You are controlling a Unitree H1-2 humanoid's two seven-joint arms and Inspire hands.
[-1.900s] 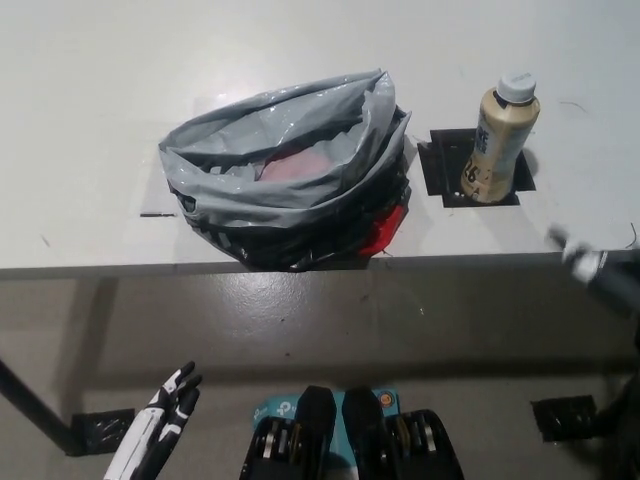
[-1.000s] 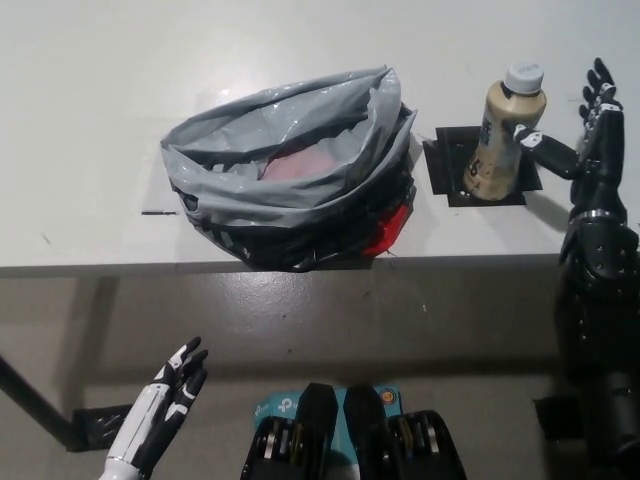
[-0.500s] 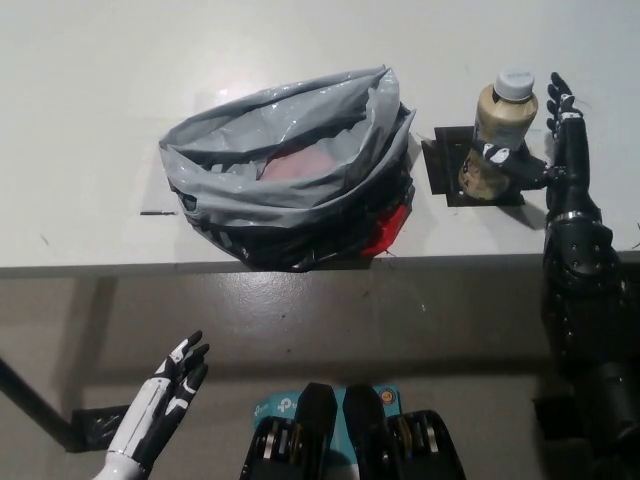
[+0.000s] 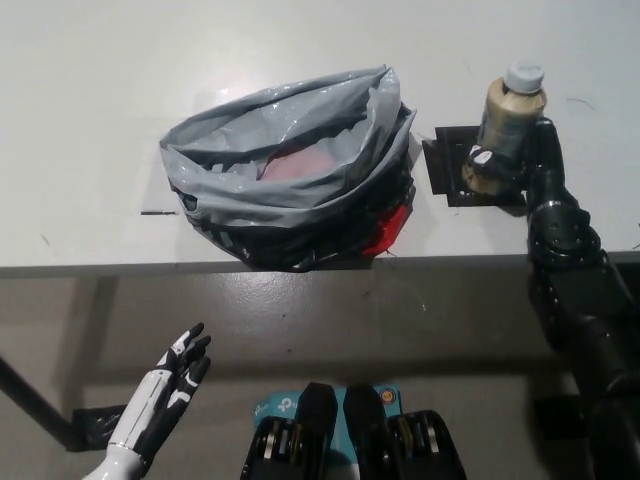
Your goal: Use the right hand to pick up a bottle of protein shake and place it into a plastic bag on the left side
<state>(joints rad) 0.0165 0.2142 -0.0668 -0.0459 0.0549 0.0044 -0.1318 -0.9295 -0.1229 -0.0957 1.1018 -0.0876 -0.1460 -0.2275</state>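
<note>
At the upper right of the frame the black right hand (image 4: 522,158) is wrapped around the lower body of the protein shake bottle (image 4: 506,118), fingers closed on it. The beige bottle with its pale cap stands upright on a black square patch (image 4: 446,170) on the white table (image 4: 90,130). Left of it, near the frame's middle, sits the grey plastic bag (image 4: 290,165), mouth open. The white left hand (image 4: 175,375) rests at lower left, fingers spread, holding nothing.
</note>
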